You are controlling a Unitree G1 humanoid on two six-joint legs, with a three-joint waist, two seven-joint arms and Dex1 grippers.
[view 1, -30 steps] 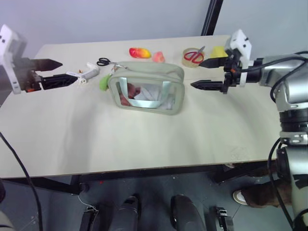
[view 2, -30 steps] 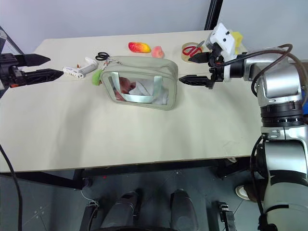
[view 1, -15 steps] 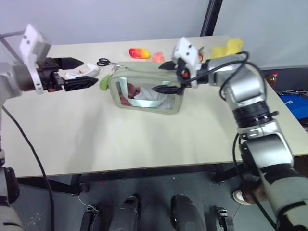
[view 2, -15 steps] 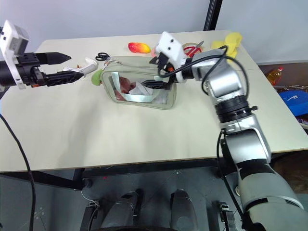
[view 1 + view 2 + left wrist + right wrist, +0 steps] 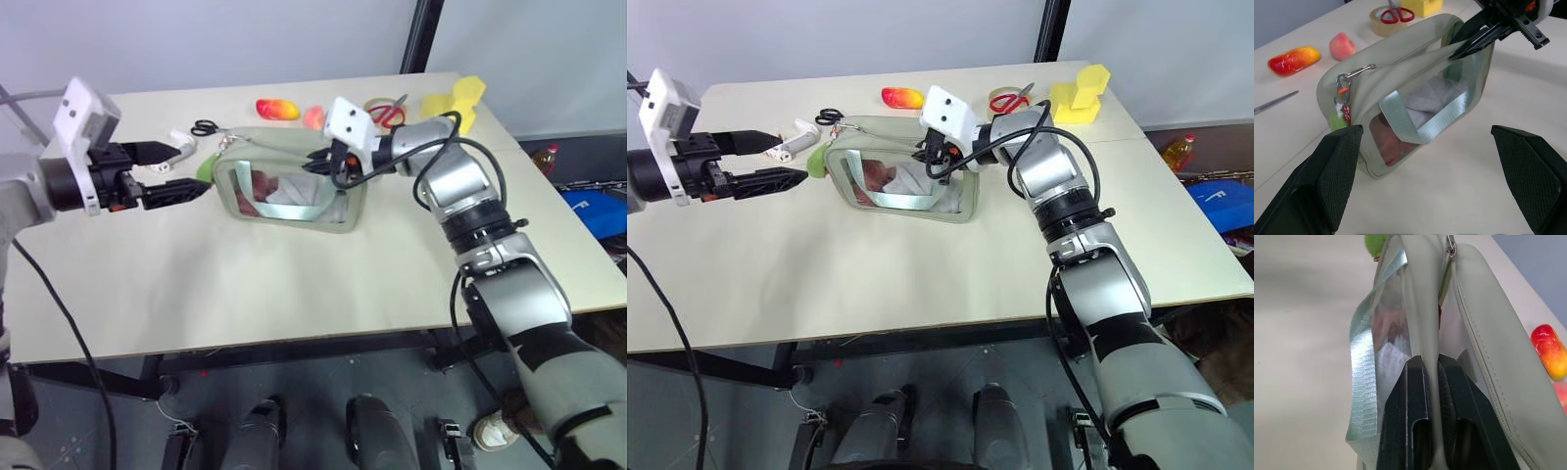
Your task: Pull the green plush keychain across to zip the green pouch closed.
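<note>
The green pouch [image 5: 294, 196] stands mid-table, its clear window showing red and white contents. The green plush keychain [image 5: 207, 168] hangs at the pouch's left end from a metal clip [image 5: 1348, 78]. My right gripper [image 5: 319, 163] is shut on the pouch's top fabric edge near its right end; in the right wrist view its fingers [image 5: 1409, 396] pinch that edge beside the zipper. My left gripper [image 5: 190, 168] is open and level, its tips just left of the keychain without touching it. The left wrist view shows the keychain [image 5: 1338, 122] beside the pouch [image 5: 1415, 83].
Behind the pouch lie black scissors [image 5: 204, 127], a white tool [image 5: 182, 147], a red-yellow toy fruit [image 5: 277, 108] and a pink peach toy [image 5: 313, 117]. A tape roll with red scissors [image 5: 387, 113] and a yellow block [image 5: 1080, 93] sit at the back right.
My right gripper swung left to the pouch's right end and shut on its top edge. My left gripper moved right, closer to the keychain, still open.
</note>
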